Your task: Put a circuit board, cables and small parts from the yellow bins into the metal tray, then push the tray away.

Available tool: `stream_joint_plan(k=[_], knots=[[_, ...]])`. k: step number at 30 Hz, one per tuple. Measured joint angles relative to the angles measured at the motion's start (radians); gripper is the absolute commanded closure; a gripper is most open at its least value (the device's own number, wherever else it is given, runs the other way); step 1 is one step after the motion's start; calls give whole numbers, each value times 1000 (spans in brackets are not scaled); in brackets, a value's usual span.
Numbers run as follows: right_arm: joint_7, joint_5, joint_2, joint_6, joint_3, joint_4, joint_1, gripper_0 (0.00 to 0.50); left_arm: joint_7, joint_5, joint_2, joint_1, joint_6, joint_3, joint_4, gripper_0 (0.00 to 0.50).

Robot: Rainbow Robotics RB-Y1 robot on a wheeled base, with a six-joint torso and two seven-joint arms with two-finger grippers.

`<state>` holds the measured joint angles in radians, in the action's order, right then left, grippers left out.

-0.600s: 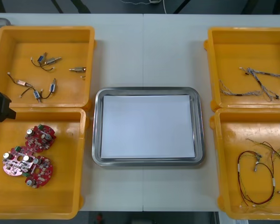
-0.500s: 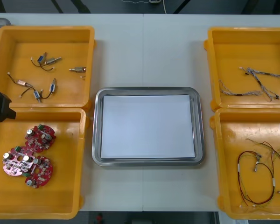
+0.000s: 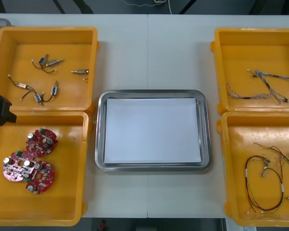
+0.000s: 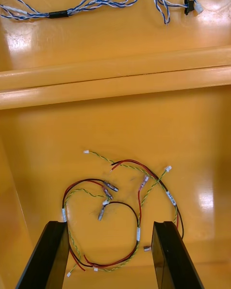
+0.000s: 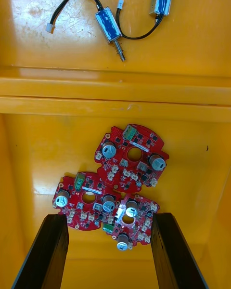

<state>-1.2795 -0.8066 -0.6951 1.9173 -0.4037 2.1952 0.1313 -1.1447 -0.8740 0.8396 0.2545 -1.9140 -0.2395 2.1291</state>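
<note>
Holds the left gripper [image 5: 109, 219] wide, grasping nothing, pointed down over three round red boards [image 5: 132, 156], overlapping and studded with silver cylinders, in the glossy nearer left bin [image 3: 67, 202]. Holds the right gripper [image 4: 109, 225] just as wide over looped red and yellow cables [image 4: 120, 207] in the nearer right bin [image 3: 236, 144]. Past the bin walls: small metal parts [image 5: 110, 26] on black leads; twisted blue and white cables [image 4: 72, 9]. Between the bins, a shiny round-cornered tray [image 3: 153, 93], white inside.
</note>
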Motion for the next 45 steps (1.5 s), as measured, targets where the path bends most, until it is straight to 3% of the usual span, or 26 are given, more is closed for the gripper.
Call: stream_joint_plan(k=[45], knots=[[0,0,0,0,0,0,0,0,0,0,0,0,0,0,0,0]])
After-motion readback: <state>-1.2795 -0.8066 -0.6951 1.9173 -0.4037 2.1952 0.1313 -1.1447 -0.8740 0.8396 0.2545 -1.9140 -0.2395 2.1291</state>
